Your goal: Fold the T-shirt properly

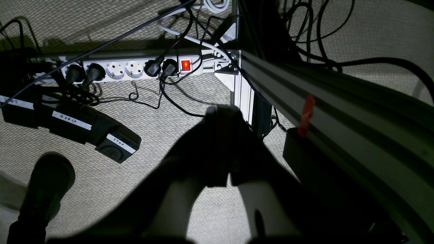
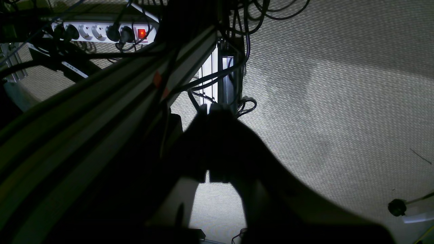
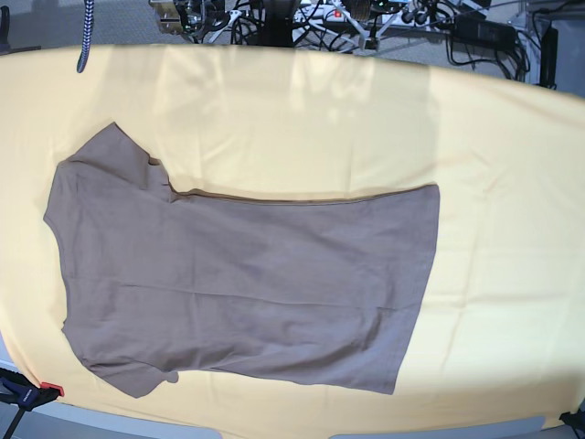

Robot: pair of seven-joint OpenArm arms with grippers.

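The taupe T-shirt [image 3: 247, 283] lies spread flat on the yellow cloth [image 3: 494, 183] in the base view, with its sleeves and shoulders at the left and its hem at the right. Both grippers show in part at the top edge of the base view. In the left wrist view my left gripper [image 1: 220, 112] is a dark silhouette hanging over the carpet floor, its fingertips together with nothing between them. In the right wrist view my right gripper [image 2: 212, 110] hangs the same way, fingertips together and empty. The T-shirt shows in neither wrist view.
Below the arms are a white power strip [image 1: 125, 69] with tangled cables, black foot pedals [image 1: 115, 142] labelled ZERO and STOP, a dark shoe [image 1: 47, 179] and an aluminium frame rail [image 1: 339, 115]. A clamp [image 3: 23, 393] grips the cloth's front left corner.
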